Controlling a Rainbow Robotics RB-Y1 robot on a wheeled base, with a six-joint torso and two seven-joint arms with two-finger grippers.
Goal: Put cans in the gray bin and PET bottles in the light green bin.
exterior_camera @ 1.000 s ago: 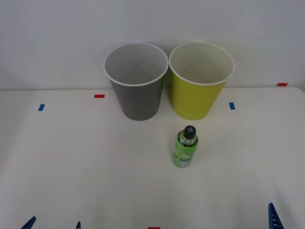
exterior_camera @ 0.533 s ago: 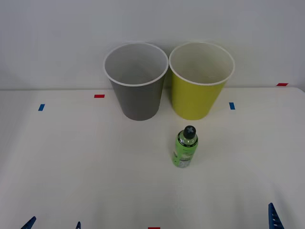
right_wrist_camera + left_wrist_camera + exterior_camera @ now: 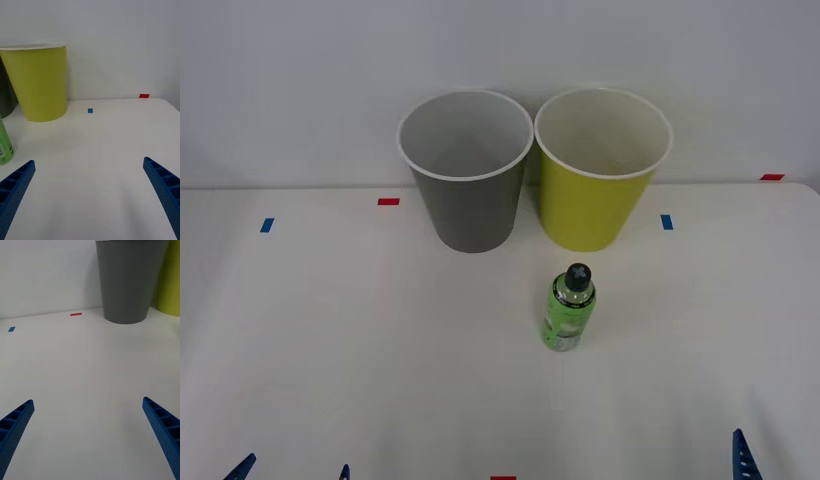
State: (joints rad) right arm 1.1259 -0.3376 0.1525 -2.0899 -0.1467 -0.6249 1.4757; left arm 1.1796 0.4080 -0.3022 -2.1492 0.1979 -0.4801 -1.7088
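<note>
Now, bottle: your small plastic bottle with bright green label and black screw cap [image 3: 568,311] stands upright at centre frame, just below the two bins, untouched.
Bins: round gray plastic bin with white rim [image 3: 466,171] upper centre; round lime-green plastic bin with white rim [image 3: 602,167] touching it on its right.
Right gripper [image 3: 89,195]: blue ribbed fingers spread wide, holding nothing; its tip at lower right of the front view has edged slightly down and inward since a moment ago.
Left gripper [image 3: 88,435]: wide open, empty, unmoved at lower left.
Meaning: you are likely starting the reach for the bottle; lime bin is its target.
</note>
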